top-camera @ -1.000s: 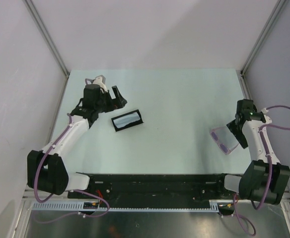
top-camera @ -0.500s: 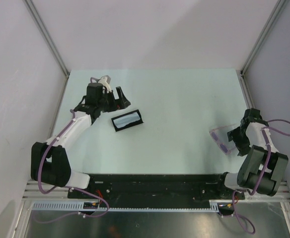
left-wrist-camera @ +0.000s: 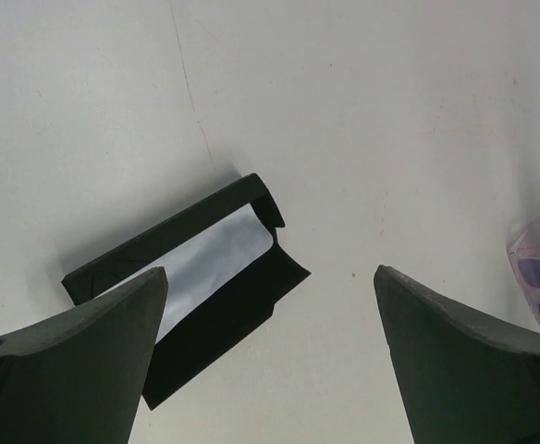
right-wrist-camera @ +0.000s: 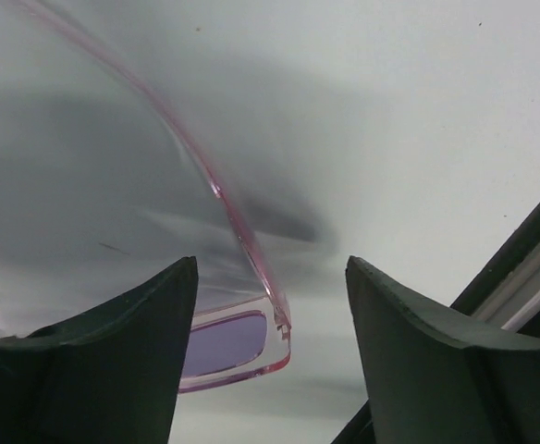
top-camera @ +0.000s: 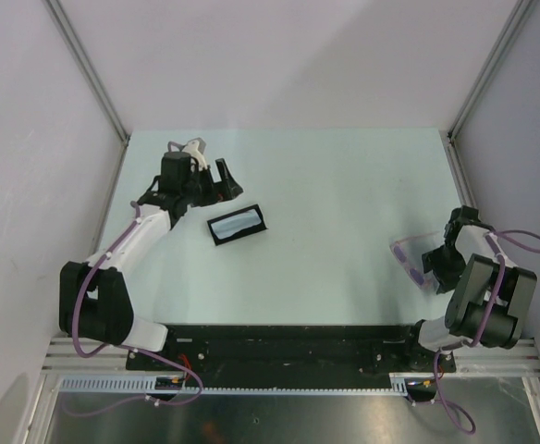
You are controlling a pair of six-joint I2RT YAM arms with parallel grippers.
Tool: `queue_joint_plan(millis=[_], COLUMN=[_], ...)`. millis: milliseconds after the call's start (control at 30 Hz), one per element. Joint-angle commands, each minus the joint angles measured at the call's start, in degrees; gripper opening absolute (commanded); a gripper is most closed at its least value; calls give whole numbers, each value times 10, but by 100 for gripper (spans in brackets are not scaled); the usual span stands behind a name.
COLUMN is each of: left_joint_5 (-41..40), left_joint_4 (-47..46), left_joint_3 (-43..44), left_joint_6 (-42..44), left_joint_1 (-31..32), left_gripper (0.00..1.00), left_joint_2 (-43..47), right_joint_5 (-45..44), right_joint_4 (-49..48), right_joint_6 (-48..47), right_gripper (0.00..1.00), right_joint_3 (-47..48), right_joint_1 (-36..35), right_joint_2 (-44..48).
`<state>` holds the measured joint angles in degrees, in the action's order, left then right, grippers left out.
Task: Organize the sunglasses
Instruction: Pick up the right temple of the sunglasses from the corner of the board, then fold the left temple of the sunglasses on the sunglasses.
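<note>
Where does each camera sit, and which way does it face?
Top external: above and behind, looking down at the table; left arm and right arm show.
Left wrist: looks down past its left gripper at the black case.
Right wrist: low, right gripper astride the sunglasses.
Shared: left wrist and top both show case and sunglasses.

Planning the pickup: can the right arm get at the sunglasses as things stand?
Probably yes. The right arm is down at the sunglasses, its jaws apart with a corner of the pink frame between them. Nothing else lies near them on the table, so the way looks free.
</note>
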<state>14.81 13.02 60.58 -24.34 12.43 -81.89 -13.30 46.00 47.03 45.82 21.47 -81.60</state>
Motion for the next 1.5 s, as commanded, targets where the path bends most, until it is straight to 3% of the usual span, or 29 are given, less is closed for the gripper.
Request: queue_joint_plan(millis=[0,33,300,433,633,900,1067,1100,1267,1467], left_joint_5=[6,7,10,11,12,17,54,71,312,398], left_joint_4=[-11,-10,-10,-11,-11,-10,-10,-11,-11,-13], left_joint_3=[22,24,24,24,20,13,24,35,93,137], left_joint_6=[13,12,10,9,10,10,6,6,8,9], left_joint_1=[-6,-6,-9,-9,-10,-10,-10,-10,-7,15], left_gripper=[100,100,100,100,100,100,100,100,100,100], left_joint_2=[1,1,1,1,3,10,11,8,-32,-13], right_joint_5=[-13,-11,23,59,101,107,98,88,104,201], right_joint_4=[2,0,-37,-66,-97,-122,-172,-175,-216,-284], right_joint_6=[21,19,-4,-19,-37,-54,-120,-133,-240,-305], right_gripper=[65,57,32,14,2,0,0,0,0,0], right_joint_3=[-4,-5,-6,-6,-6,4,37,47,115,153], right_joint_1=[2,2,-7,-13,-37,-90,-204,-220,-331,-370], right_joint_2=[-22,-24,-19,-11,-16,-31,-12,-7,28,105])
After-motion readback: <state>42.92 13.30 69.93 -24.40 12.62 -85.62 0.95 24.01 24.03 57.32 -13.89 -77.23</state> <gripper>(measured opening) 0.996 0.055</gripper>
